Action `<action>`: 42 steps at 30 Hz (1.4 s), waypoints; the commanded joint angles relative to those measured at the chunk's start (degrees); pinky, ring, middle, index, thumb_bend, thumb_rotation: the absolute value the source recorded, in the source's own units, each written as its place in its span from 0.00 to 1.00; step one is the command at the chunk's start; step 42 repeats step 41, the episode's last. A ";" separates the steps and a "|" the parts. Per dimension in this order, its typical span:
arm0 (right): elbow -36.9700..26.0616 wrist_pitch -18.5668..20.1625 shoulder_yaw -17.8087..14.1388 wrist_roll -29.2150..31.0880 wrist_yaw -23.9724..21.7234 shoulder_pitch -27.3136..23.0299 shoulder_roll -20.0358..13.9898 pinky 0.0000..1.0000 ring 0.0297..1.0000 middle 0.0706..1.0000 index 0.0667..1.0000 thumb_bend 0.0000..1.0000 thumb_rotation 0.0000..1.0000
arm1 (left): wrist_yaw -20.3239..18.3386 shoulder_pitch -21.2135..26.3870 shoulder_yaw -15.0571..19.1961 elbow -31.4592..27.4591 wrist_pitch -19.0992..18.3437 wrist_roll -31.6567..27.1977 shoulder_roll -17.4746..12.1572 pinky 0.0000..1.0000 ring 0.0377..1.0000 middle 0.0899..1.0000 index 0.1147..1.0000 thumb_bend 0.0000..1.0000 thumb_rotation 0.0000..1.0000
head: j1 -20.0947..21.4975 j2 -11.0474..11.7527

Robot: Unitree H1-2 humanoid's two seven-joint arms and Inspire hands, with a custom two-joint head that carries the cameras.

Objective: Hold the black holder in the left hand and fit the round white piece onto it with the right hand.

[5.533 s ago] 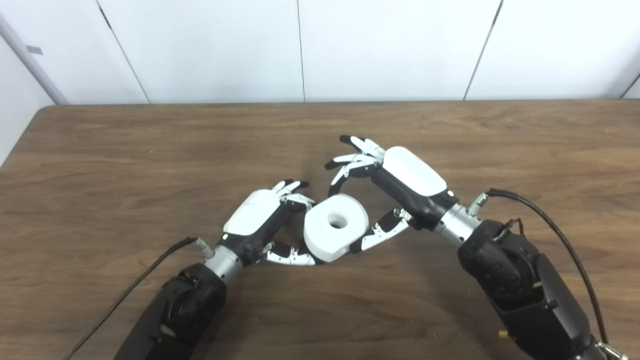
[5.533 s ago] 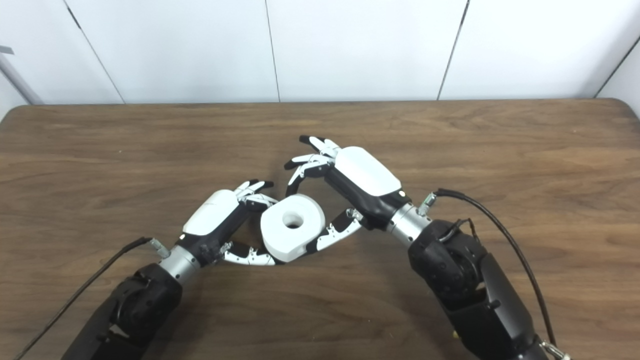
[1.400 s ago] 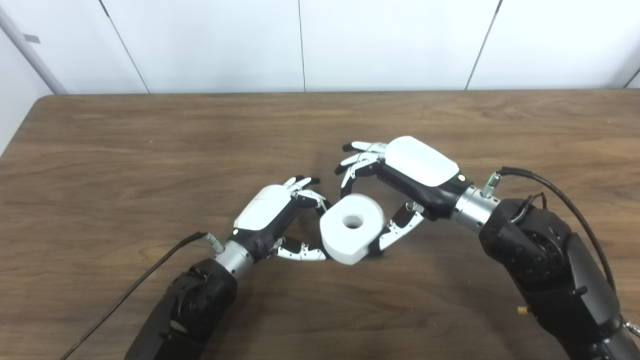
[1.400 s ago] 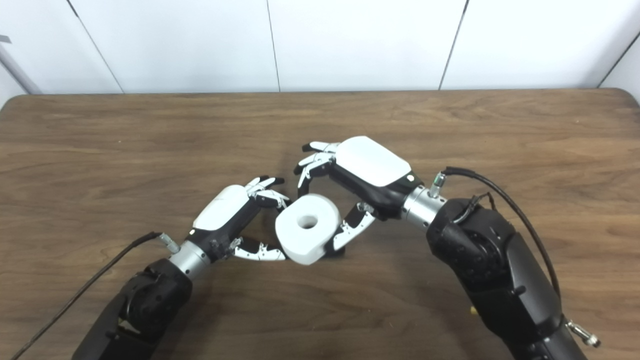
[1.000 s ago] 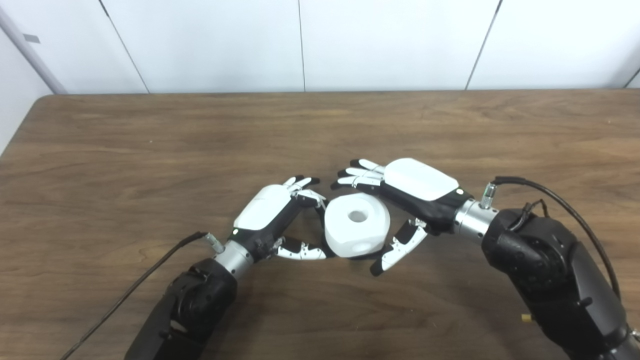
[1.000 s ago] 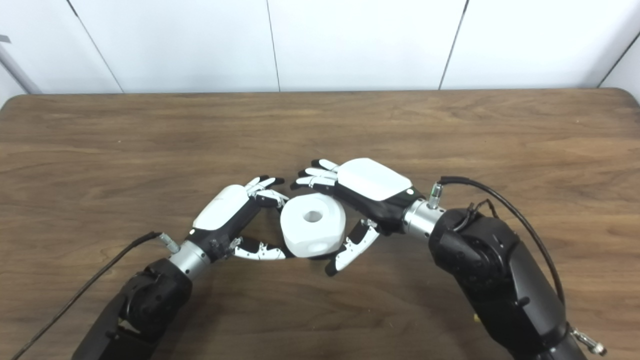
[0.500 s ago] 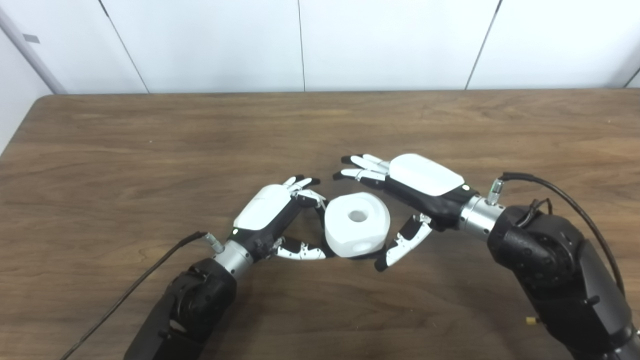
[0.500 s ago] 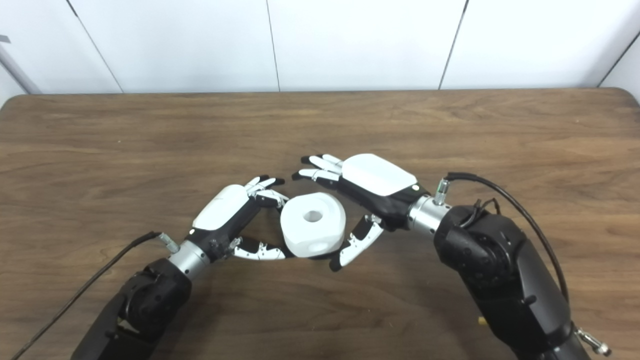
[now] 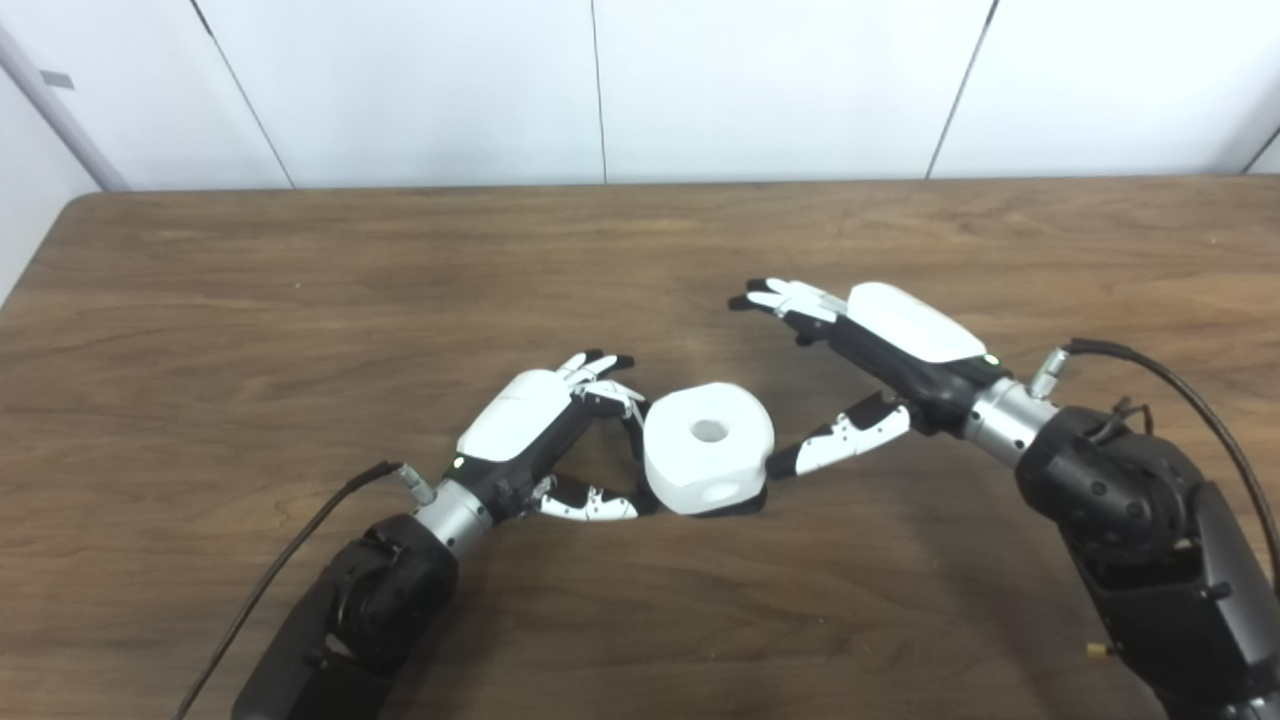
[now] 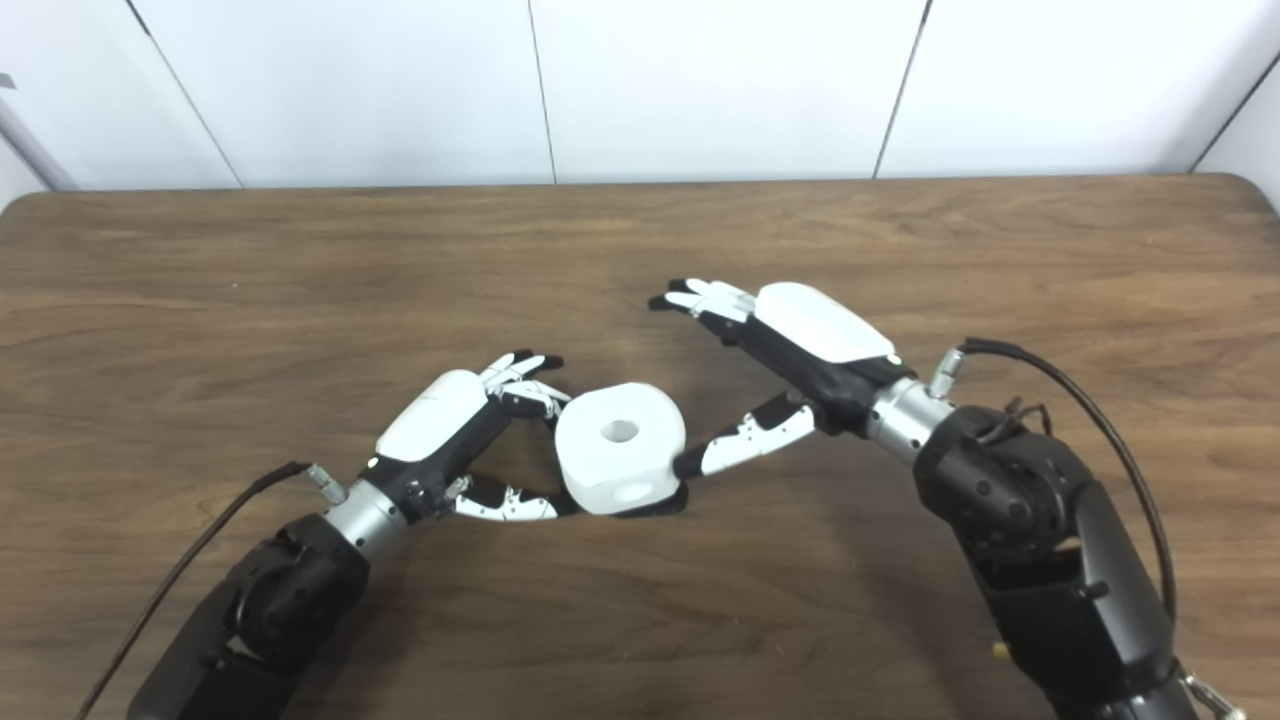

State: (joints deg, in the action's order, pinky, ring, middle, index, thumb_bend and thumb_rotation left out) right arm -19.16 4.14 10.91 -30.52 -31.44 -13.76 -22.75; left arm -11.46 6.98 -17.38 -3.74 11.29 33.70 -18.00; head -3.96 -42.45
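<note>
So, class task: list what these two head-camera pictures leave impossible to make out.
- Black holder: both views, only a dark sliver shows under the round white piece.
- Left robot hand: both views, its grip on the holder hidden behind the white piece.
- Right robot hand thumb: touching the piece or not, unclear.

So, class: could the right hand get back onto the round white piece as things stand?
Probably yes. The right hand is open beside the round white piece, thumb tip almost touching; nothing lies between, and the left hand is on the far side.
</note>
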 commanded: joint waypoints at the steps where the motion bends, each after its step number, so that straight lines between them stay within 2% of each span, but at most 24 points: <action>1: 0.06 -0.53 -1.66 2.00 2.31 -1.30 -0.63 0.75 0.97 0.96 0.90 0.78 0.85 | 0.49 1.16 1.36 1.06 -0.36 0.53 -1.89 1.00 0.94 0.70 0.42 0.52 0.05 | -0.02 0.21; 4: 2.51 -0.99 -3.00 3.08 5.02 -0.42 0.22 0.77 0.96 0.94 0.89 0.71 0.93 | 0.34 1.37 1.78 1.44 -0.28 0.67 -2.31 1.00 0.94 0.70 0.42 0.52 0.05 | 0.20 0.78; 7: 4.68 -1.20 -3.68 4.35 7.28 0.13 1.19 0.79 0.94 0.93 0.89 0.62 0.90 | 0.21 1.47 2.22 1.87 0.12 -0.04 -2.68 1.00 0.94 0.70 0.42 0.52 0.05 | 0.34 1.25; 9: 6.31 -1.73 -4.21 5.52 8.92 0.41 2.04 0.77 0.91 0.92 0.89 0.58 0.67 | 0.09 1.49 2.53 1.96 -0.11 -0.39 -2.83 1.00 0.94 0.70 0.42 0.52 0.05 | 0.30 1.51; 10: 6.94 -1.97 -4.27 5.72 9.65 0.49 2.41 0.76 0.90 0.92 0.89 0.59 0.49 | 0.09 1.50 2.65 2.02 -0.18 -0.38 -2.91 1.00 0.94 0.70 0.42 0.52 0.05 | 0.29 1.75; 11: 7.30 -2.06 -4.14 5.59 10.22 0.54 2.70 0.77 0.90 0.92 0.89 0.60 0.38 | -0.04 1.51 2.80 2.01 -0.39 -0.41 -2.97 1.00 0.94 0.70 0.42 0.52 0.05 | 0.27 1.82; 13: 7.98 -2.69 -3.65 5.14 11.33 0.57 3.07 0.77 0.89 0.92 0.88 0.62 0.25 | -0.06 1.59 3.13 2.31 -0.38 -0.49 -3.08 1.00 0.94 0.70 0.42 0.52 0.05 | 0.39 2.23; 16: 8.61 -2.02 -3.67 5.47 12.69 0.71 4.24 0.77 0.89 0.91 0.87 0.59 0.16 | 0.06 1.77 3.78 3.10 -0.26 -1.03 -3.20 1.00 0.94 0.71 0.42 0.52 0.05 | 0.49 2.61; 21: 10.32 -1.05 -5.25 9.15 14.99 1.27 6.97 0.73 0.87 0.91 0.87 0.52 0.12 | -0.23 1.93 4.48 3.26 -1.42 -1.02 -3.21 1.00 0.94 0.73 0.42 0.52 0.05 | 0.41 3.32; 23: 11.17 -1.46 -5.34 9.72 15.77 1.42 7.33 0.73 0.87 0.92 0.88 0.51 0.17 | 0.08 1.95 4.63 3.54 -1.23 -0.82 -3.22 1.00 0.94 0.74 0.42 0.52 0.06 | 0.41 3.32; 27: 12.35 -0.87 -5.77 10.40 17.77 1.93 8.86 0.77 0.88 0.92 0.88 0.51 0.19 | 0.18 2.02 4.97 3.79 -1.48 -0.81 -3.30 1.00 0.94 0.75 0.43 0.52 0.06 | 0.42 4.54; 28: 12.64 -0.96 -5.85 10.63 18.24 2.00 9.12 0.74 0.84 0.92 0.88 0.50 0.23 | 0.01 2.03 5.07 3.67 -1.83 -0.85 -3.31 1.00 0.94 0.78 0.52 0.81 0.05 | 0.52 4.79; 29: 13.01 -1.39 -6.07 10.99 18.89 2.07 9.46 0.74 0.82 0.92 0.88 0.50 0.25 | -0.36 2.07 5.22 3.35 -2.44 -0.89 -3.35 1.00 0.95 0.79 0.55 0.90 0.04 | 0.52 4.79; 30: 13.52 -1.77 -6.38 11.29 19.65 2.14 9.84 0.70 0.77 0.91 0.89 0.49 0.27 | -1.08 2.21 5.53 2.98 -3.35 -1.35 -3.51 1.00 0.95 0.82 0.59 0.95 0.05 | 0.59 5.38; 31: 13.85 -2.01 -6.53 11.48 20.17 2.17 10.04 0.70 0.79 0.91 0.89 0.46 0.36 | -1.59 2.31 5.76 2.76 -3.92 -1.69 -3.62 1.00 0.98 0.88 0.69 0.98 0.09 | 0.59 5.38; 32: 14.31 -2.13 -6.82 11.71 20.84 2.20 10.29 0.70 0.80 0.91 0.89 0.45 0.39 | -2.31 2.38 6.24 2.41 -5.08 -2.47 -3.62 1.00 0.98 0.90 0.72 0.99 0.10 | 0.61 5.78; 35: 16.13 -1.56 -8.41 13.50 22.86 2.16 11.28 0.71 0.83 0.90 0.91 0.44 0.61 | -2.92 2.35 8.63 2.06 -7.95 -6.06 -3.05 1.00 1.00 0.98 0.87 1.00 0.14 | 0.56 6.60; 37: 17.45 -1.74 -9.38 14.44 24.24 2.05 11.97 0.82 0.86 0.90 0.91 0.44 0.74 | -2.63 2.24 10.41 2.24 -8.62 -8.95 -2.59 1.00 1.00 1.00 0.95 1.00 0.16 | 0.75 7.46; 38: 17.95 -2.02 -9.73 14.97 24.76 2.02 12.25 0.80 0.87 0.91 0.92 0.43 0.82 | -2.60 2.16 11.39 2.26 -9.04 -10.83 -2.28 1.00 1.00 1.00 0.98 1.00 0.16 | 0.74 7.64; 41: 19.16 -2.46 -10.19 16.08 25.77 1.91 12.63 0.81 0.89 0.93 0.91 0.44 0.97 | -2.68 2.12 13.68 2.62 -10.35 -15.69 -1.41 1.00 1.00 1.00 1.00 1.00 0.19 | 0.55 8.47; 42: 19.16 -2.46 -10.19 16.08 25.77 1.91 12.63 0.81 0.89 0.93 0.91 0.44 0.97 | -2.68 2.12 13.68 2.62 -10.35 -15.69 -1.41 1.00 1.00 1.00 1.00 1.00 0.19 | 0.55 8.47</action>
